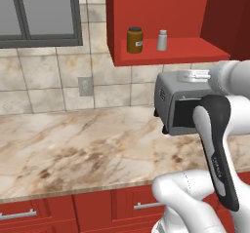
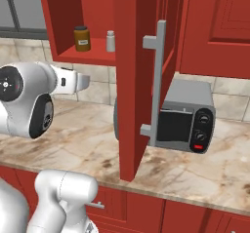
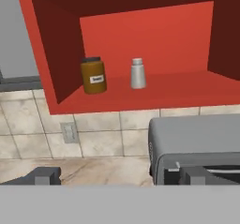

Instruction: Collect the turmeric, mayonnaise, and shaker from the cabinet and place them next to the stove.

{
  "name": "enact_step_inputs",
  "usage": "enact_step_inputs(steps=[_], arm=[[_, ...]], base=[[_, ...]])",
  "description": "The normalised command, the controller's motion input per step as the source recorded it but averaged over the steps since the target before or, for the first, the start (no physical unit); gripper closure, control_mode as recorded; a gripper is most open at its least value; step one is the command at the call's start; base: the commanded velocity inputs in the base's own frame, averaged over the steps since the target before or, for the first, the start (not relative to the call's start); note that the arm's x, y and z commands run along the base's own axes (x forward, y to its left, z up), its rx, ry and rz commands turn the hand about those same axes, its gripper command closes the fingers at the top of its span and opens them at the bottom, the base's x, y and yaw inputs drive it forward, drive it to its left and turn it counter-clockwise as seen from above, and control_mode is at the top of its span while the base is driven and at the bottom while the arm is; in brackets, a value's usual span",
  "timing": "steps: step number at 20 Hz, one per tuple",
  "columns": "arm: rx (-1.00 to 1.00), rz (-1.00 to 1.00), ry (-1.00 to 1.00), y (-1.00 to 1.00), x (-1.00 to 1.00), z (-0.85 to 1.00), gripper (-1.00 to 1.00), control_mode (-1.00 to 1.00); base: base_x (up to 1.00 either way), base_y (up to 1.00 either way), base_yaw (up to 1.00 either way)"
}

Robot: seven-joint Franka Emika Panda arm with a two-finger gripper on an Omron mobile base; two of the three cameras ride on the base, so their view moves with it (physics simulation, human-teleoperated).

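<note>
The red cabinet [image 3: 140, 101] has its shelf open in front of me. On it stand the amber-brown turmeric jar [image 3: 93, 76] and, to its right, the small grey shaker [image 3: 137, 73], a short gap apart. Both also show in the base views: turmeric [image 1: 135, 40] [image 2: 82, 38], shaker [image 1: 162, 40] [image 2: 111, 41]. My gripper [image 3: 117, 177] is open, its fingertips [image 3: 44, 175] wide apart and empty. It sits below and well short of the shelf, level with the toaster oven's top. The mayonnaise and the stove are out of view.
A grey toaster oven [image 1: 178, 107] stands on the marble counter [image 1: 73, 149] under the cabinet. The open cabinet door [image 2: 132, 81] with its grey handle [image 2: 156, 81] juts out to the right of the shelf. A wall outlet [image 1: 85, 86] and a window [image 1: 39, 12] are at left.
</note>
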Motion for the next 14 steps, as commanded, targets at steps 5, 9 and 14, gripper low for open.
enact_step_inputs(steps=[5, 9, 14], arm=[[-0.06, 0.03, -0.06, 0.02, 0.25, 0.52, -1.0, -1.0], [-0.08, 0.0, 0.0, -0.01, 0.27, 0.28, -1.0, -1.0], [-0.09, -0.01, -0.03, -0.15, 0.24, 0.04, -1.0, -1.0]], base=[[0.0, 0.0, 0.0], [0.0, 0.0, 0.0], [0.0, 0.0, 0.0]])
